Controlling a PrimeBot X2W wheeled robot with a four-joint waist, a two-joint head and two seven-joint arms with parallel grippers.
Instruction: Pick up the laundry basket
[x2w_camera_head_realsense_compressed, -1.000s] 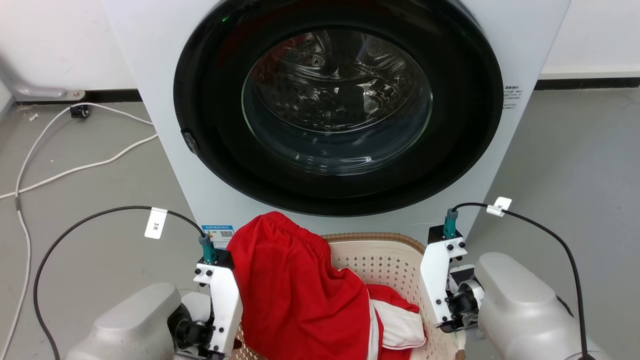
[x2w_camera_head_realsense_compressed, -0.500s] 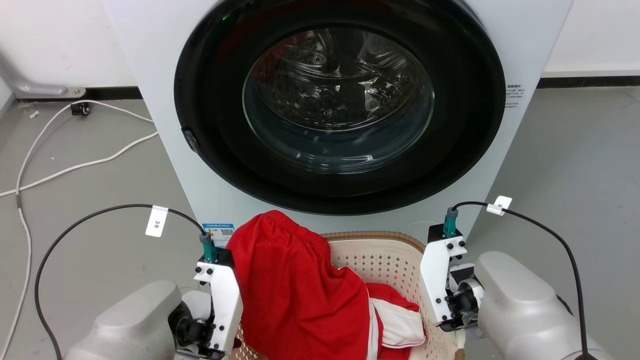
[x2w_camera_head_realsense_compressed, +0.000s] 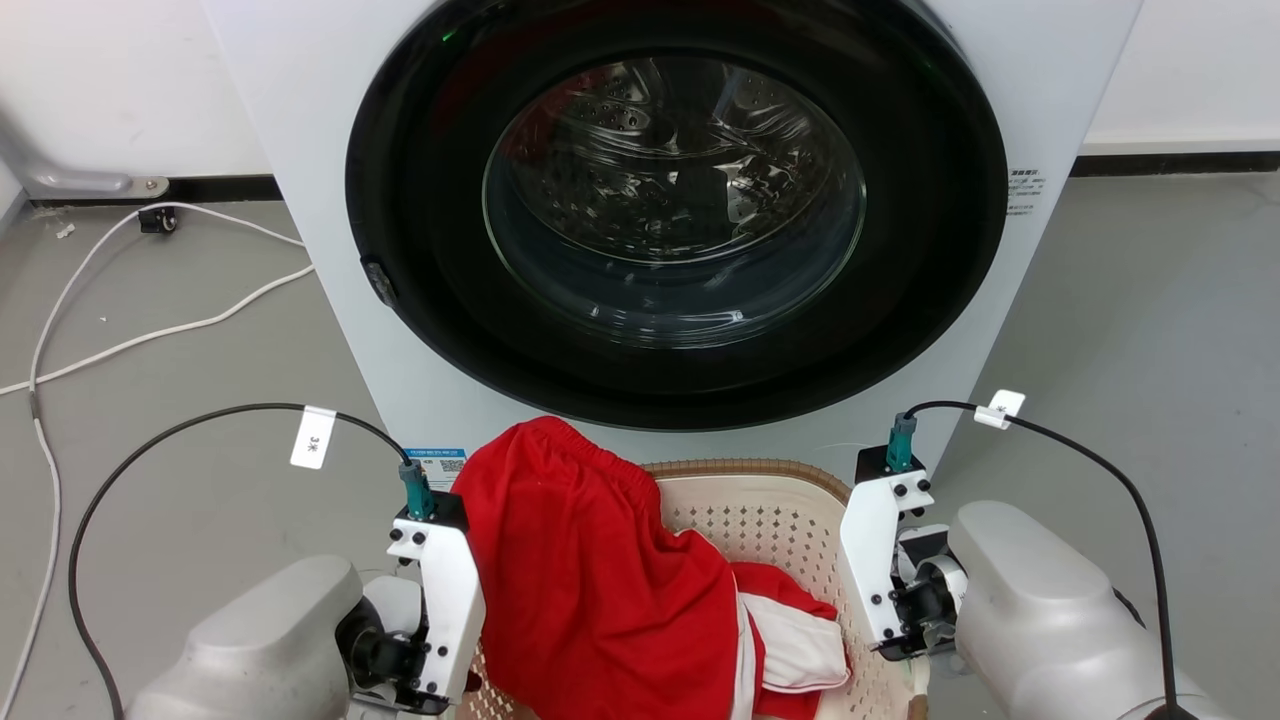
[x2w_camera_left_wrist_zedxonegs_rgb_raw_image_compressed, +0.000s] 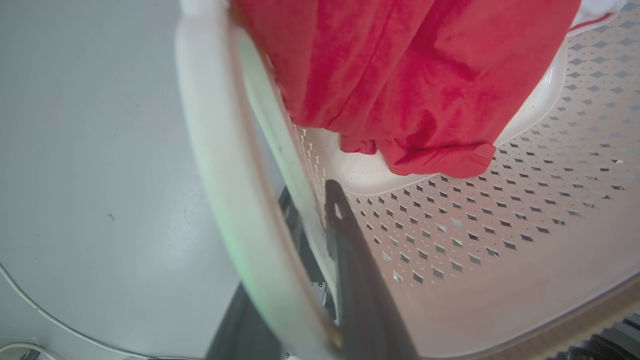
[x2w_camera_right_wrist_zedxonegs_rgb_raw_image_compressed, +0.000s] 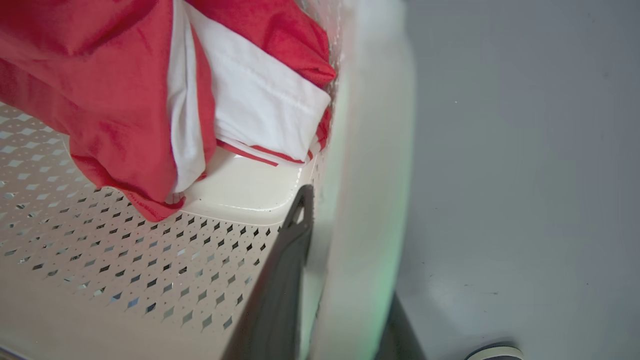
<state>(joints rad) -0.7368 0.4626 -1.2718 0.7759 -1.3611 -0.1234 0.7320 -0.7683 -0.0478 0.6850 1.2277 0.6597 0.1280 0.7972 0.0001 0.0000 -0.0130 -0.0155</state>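
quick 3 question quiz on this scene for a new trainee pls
1. True or false: the laundry basket is empty.
2. The left gripper has its fingers: A) both inside the basket, B) one on each side of its wall, C) both outside it.
3. What is the main colour of the garment draped over the basket's rim?
Key: 1 false, the garment lies in it; 2 B; 3 red.
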